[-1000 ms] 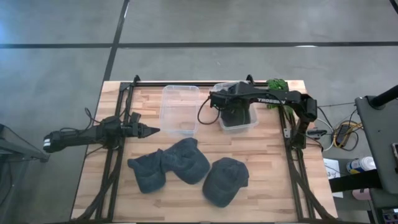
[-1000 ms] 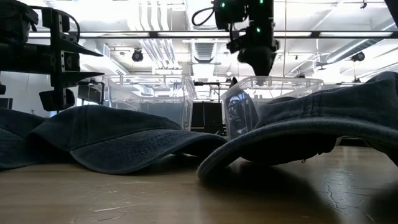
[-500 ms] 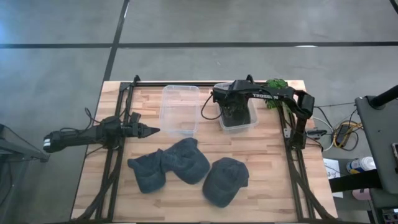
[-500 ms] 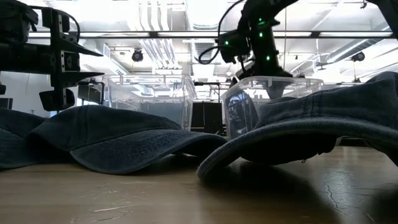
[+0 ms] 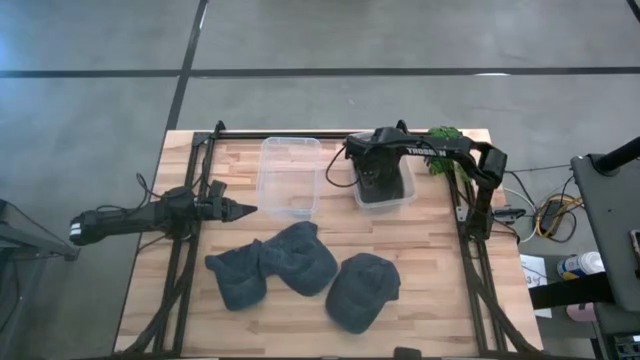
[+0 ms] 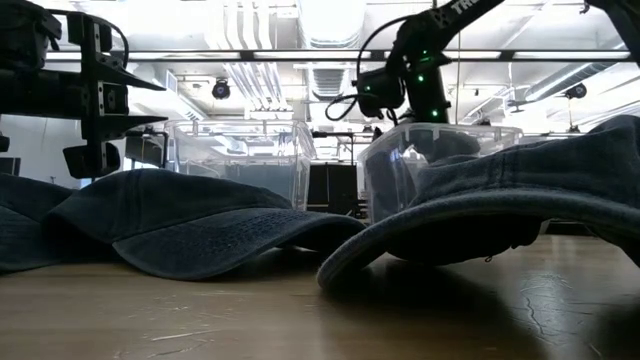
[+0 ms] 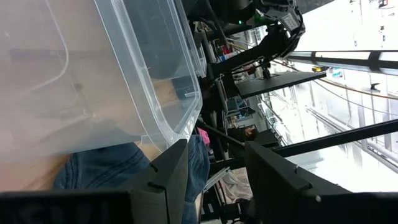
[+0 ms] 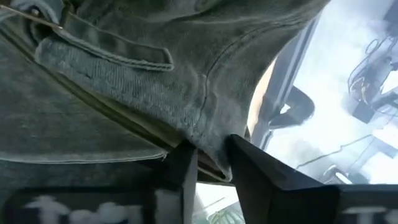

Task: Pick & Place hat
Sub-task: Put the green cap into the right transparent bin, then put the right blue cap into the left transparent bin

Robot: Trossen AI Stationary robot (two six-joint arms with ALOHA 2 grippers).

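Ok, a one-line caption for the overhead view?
Right gripper lowers a hat into the right bin; three hats wait on the table.

Table (image 5: 430, 260): pale wood planks, matt, visible grain. Two bins: left bin (image 5: 288, 176) and right bin (image 5: 381, 185), both clear plastic, glossy, smooth-walled. Hats (image 5: 300, 258): dark blue denim-like cloth, matt, woven texture. Hat in right bin (image 8: 124, 74): same cloth, stitched seams and strap visible. Arm frames (image 5: 440, 155): black, matt, hard finish. Floor (image 5: 100, 90): grey, smooth, dull sheen.
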